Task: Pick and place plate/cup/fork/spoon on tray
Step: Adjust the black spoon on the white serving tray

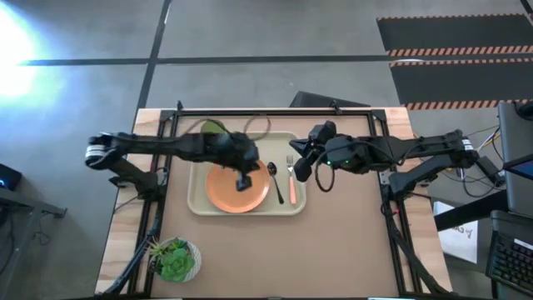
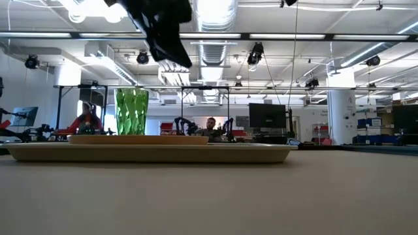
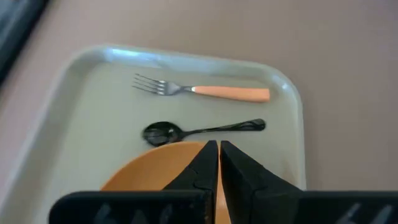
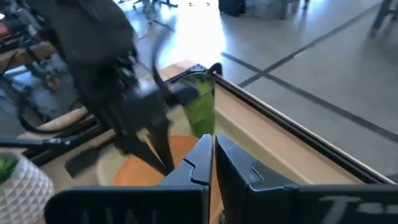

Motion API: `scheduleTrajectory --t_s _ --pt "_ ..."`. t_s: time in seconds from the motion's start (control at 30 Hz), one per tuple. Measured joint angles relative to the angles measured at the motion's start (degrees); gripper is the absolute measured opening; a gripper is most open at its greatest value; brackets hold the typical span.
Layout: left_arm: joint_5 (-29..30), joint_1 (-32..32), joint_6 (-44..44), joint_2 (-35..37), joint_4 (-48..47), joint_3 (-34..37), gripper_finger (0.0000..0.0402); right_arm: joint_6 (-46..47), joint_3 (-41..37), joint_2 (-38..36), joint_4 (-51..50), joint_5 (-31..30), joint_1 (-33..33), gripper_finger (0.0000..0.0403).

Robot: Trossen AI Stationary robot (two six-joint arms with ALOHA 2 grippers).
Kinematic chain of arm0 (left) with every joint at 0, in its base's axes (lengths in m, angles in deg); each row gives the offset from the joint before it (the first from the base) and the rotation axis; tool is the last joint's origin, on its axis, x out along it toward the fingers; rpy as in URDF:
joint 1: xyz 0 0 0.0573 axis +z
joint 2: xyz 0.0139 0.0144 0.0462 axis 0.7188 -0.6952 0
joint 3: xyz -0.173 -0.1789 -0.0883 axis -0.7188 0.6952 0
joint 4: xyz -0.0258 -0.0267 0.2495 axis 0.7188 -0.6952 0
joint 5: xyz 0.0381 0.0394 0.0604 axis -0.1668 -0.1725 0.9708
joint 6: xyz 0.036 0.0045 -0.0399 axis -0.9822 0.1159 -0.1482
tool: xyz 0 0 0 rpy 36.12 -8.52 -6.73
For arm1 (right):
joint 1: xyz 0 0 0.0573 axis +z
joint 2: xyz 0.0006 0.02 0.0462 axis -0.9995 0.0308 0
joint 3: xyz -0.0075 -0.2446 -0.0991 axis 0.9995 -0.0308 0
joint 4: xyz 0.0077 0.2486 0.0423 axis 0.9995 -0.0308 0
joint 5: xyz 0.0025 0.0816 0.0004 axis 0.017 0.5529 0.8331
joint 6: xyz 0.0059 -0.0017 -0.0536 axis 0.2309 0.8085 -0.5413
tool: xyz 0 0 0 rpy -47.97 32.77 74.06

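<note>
The cream tray [image 1: 200, 204] lies mid-table. On it lie the orange plate [image 1: 225, 193], the dark spoon [image 1: 275, 181] and the pink-handled fork [image 1: 292, 178], side by side right of the plate. They also show in the left wrist view: plate [image 3: 149, 177], spoon [image 3: 199, 129], fork [image 3: 208, 91]. The green cup [image 2: 131, 111] stands on the tray at its far left corner [image 1: 213, 128]. My left gripper [image 3: 219, 155] is shut and empty, hanging above the plate's right part [image 1: 243, 180], clear of it in the low view [image 2: 177, 57]. My right gripper [image 4: 213, 149] is shut and empty above the tray's right edge [image 1: 301, 169].
A white bowl of green leaves [image 1: 175, 260] stands at the table's near left corner. A dark frame rail [image 1: 275, 112] runs along the far edge. Bare tabletop [image 1: 350, 242] lies right of and in front of the tray. People sit in the room beyond [image 2: 210, 125].
</note>
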Motion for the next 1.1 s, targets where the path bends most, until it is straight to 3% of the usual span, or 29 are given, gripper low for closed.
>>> scheduleTrajectory --t_s 0.4,0.67,1.1 --pt "1.2 -2.17 1.02 -14.84 1.12 -6.53 0.0 -7.45 0.24 -6.41 0.04 1.76 0.26 0.0008" --pt "4.13 -0.48 -0.07 -20.84 3.36 -10.02 0.0 -10.11 0.24 -8.95 -0.55 3.21 0.26 0.0009" --pt "4.17 2.35 1.39 -26.98 2.21 -11.08 0.0 -11.56 0.22 -10.16 -3.06 4.75 0.26 0.0009"
